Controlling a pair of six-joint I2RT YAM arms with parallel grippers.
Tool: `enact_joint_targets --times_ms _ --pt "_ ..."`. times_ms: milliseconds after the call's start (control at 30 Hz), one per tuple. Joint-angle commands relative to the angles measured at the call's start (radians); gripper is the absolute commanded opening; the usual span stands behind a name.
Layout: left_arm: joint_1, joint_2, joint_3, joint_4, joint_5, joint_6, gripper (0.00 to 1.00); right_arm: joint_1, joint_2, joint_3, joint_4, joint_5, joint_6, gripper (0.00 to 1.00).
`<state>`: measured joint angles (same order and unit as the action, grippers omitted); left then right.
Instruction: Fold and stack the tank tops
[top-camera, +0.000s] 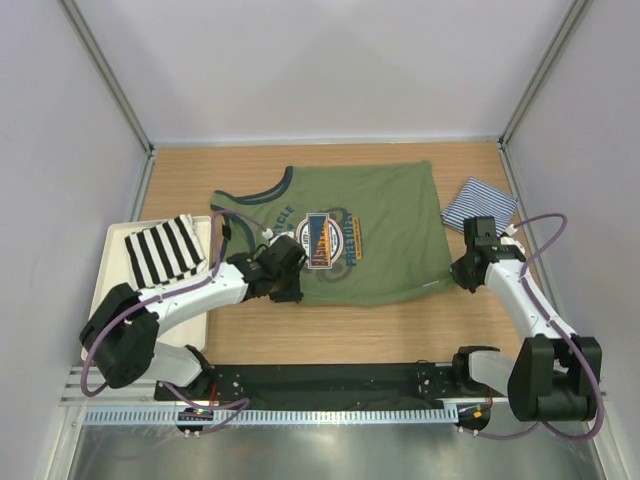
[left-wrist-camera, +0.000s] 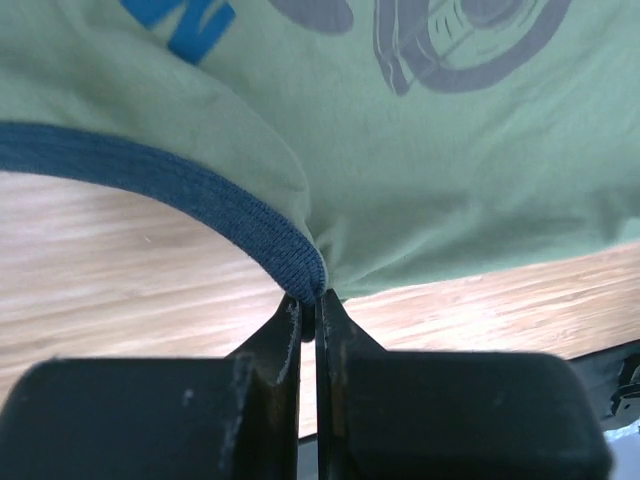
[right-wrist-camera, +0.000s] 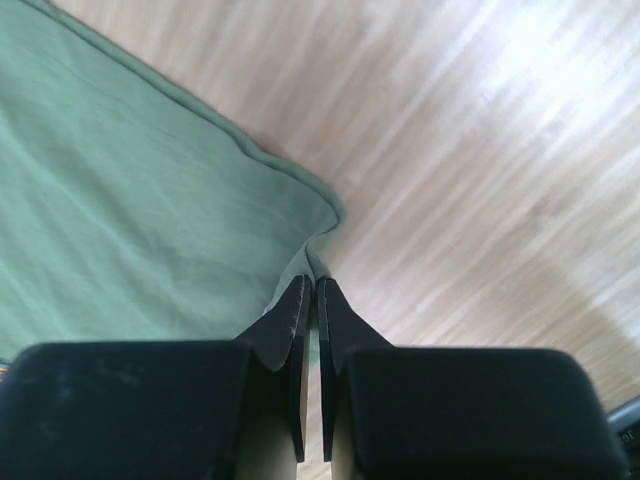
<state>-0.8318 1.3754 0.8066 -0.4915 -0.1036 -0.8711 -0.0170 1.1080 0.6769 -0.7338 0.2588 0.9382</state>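
The olive green tank top (top-camera: 385, 215) with navy trim and chest lettering lies spread on the wooden table. My left gripper (top-camera: 290, 290) is shut on its navy-trimmed armhole edge (left-wrist-camera: 160, 175) at the near left, pinching the trim at my fingertips (left-wrist-camera: 309, 298). My right gripper (top-camera: 463, 281) is shut on the top's near right hem corner (right-wrist-camera: 318, 262). The green cloth fills the upper left wrist view (left-wrist-camera: 450, 180) and the left of the right wrist view (right-wrist-camera: 130, 200). The thin navy-and-white striped tank top (top-camera: 480, 204) lies folded at the right, behind my right gripper.
A white tray (top-camera: 100, 300) sits at the left edge with a folded cloth in broad black-and-white stripes (top-camera: 163, 250) on it. White walls close in the table at the back and both sides. Bare wood shows along the near edge (top-camera: 380, 335).
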Motion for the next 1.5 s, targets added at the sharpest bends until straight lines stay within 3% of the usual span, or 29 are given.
enact_joint_targets --times_ms 0,600,1467 --pt "0.072 0.025 0.057 -0.025 0.067 0.075 0.00 -0.003 0.064 0.110 0.045 0.020 -0.038 0.01" --pt "0.284 0.181 0.301 -0.121 0.173 0.218 0.00 -0.009 0.404 0.398 0.129 0.023 -0.024 0.01" --pt "0.375 0.451 0.589 -0.170 0.113 0.242 0.00 -0.012 0.638 0.604 0.143 0.043 0.030 0.01"
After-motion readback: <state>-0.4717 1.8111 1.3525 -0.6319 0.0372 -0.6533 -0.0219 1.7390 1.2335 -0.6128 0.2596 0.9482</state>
